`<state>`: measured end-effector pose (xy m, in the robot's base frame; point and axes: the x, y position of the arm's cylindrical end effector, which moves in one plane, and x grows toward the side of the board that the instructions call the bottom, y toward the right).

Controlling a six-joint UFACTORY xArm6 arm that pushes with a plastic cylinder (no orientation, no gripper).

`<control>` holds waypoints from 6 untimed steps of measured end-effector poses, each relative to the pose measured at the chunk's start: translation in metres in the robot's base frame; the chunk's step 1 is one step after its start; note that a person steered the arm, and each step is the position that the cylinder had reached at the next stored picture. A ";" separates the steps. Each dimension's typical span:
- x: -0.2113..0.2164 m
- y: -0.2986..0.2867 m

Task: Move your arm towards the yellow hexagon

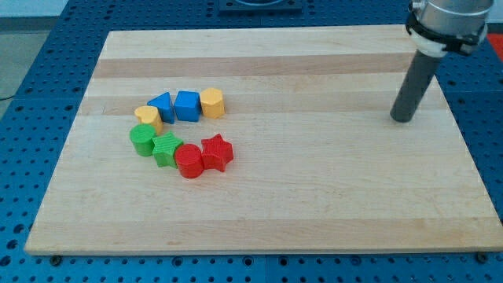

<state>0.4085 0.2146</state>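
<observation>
A blue perforated metal base [47, 47] with rows of small holes frames a pale wooden board, the surface [314, 196], which is smooth, rectangular and shows faint lengthwise grain bands. Taking the yellow hexagon as the landmark: the arm's dark, matte cylindrical rod [415, 82] stands upright far to the hexagon's right, near the board's right edge, and my tip [402, 119] rests on the wood there, well apart from every block. The arm carries no gripper, so nothing is held. The yellow hexagon [212, 102] itself, a short six-sided prism with a glossy plastic look, sits left of the board's centre at the right end of a short row. Touching its left side is a blue cube-like block [187, 105], and next left again a blue triangular block [161, 108]. Further left and slightly lower lies a yellow heart-shaped block [147, 118]. Below that, down and left of the hexagon, a green rounded block [143, 141] stands beside a green star-like block [166, 148] with a ridged top. Directly below the hexagon sit a red cylinder [189, 160] and a red star [218, 152], pressed together. The eight blocks form a loose C-shaped cluster.
</observation>
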 end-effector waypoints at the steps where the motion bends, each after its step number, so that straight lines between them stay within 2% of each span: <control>1: -0.026 0.000; 3: -0.012 -0.069; 4: 0.018 -0.110; 6: 0.027 -0.183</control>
